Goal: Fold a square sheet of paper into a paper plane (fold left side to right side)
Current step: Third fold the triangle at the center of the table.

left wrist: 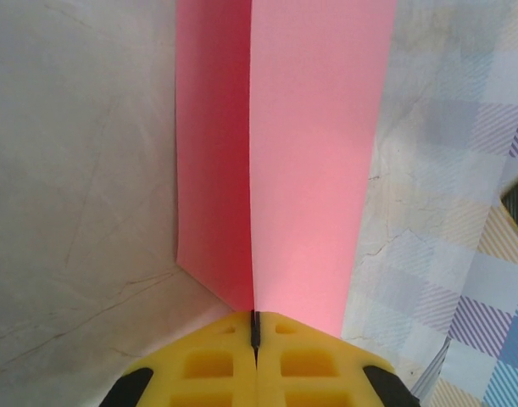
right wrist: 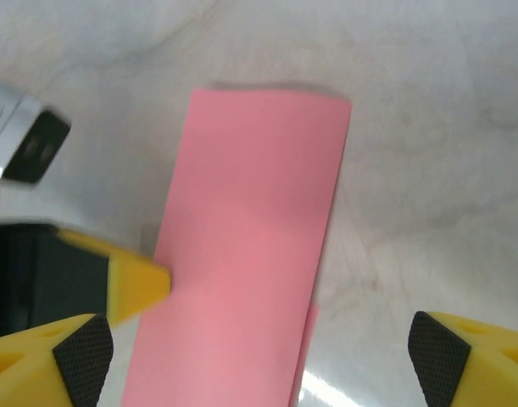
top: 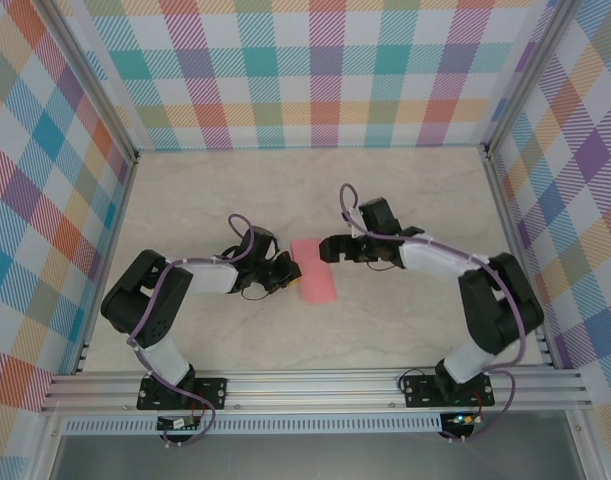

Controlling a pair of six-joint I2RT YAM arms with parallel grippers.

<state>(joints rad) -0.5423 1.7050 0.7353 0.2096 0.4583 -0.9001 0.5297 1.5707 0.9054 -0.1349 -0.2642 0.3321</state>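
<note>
Square sheet of paper (top: 315, 284): already doubled over into a narrow pink strip, flat on the table (top: 405, 330) midway between the two arms, and well short of any dart shape.

Nearest, left gripper (top: 285, 272) clamped tight on the strip's left side. Yellow fingertips (left wrist: 242, 348) pressed together, with both layers running into the seam between them. From the left wrist, one layer lifted a little off the other along a sharp line.

Farther along, at the strip's far end, right gripper (top: 332, 247) spread wide, a finger either side of the paper, touching nothing as far as can be told.

Judged step: left-over-right fold laid down and being pinched into a crease. Next move probably calls for keeping the edges matched while pressing along the fold, then letting go without dragging the thin sheet.

Beyond, marble-look tabletop running up to the plaid back wall (top: 305, 70).
</note>
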